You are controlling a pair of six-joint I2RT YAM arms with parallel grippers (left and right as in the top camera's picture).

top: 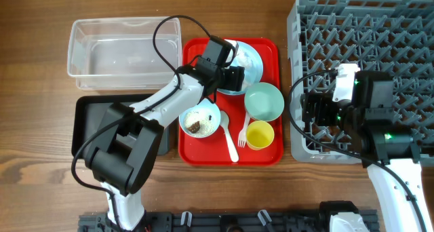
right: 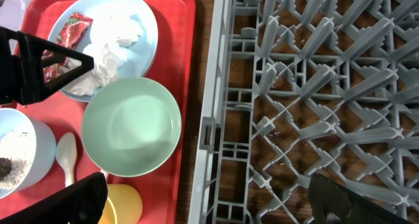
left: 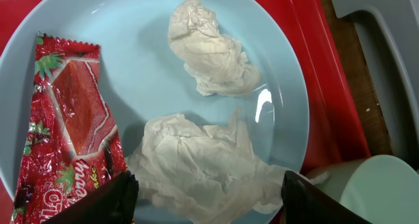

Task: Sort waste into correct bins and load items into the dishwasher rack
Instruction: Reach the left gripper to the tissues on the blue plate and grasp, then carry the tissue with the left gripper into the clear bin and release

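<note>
The light blue plate lies at the back of the red tray and holds the red snack wrapper and two crumpled white tissues. My left gripper is open just above the plate, its fingers either side of the nearer tissue. On the tray also stand the mint green bowl, the yellow cup, the light blue bowl with rice grains and brown scraps, and the white spoon and fork. My right gripper is open and empty over the left edge of the grey dishwasher rack.
The clear tub stands at the back left, with the black tray in front of it, partly under my left arm. The flat red tray lies between these bins and the rack.
</note>
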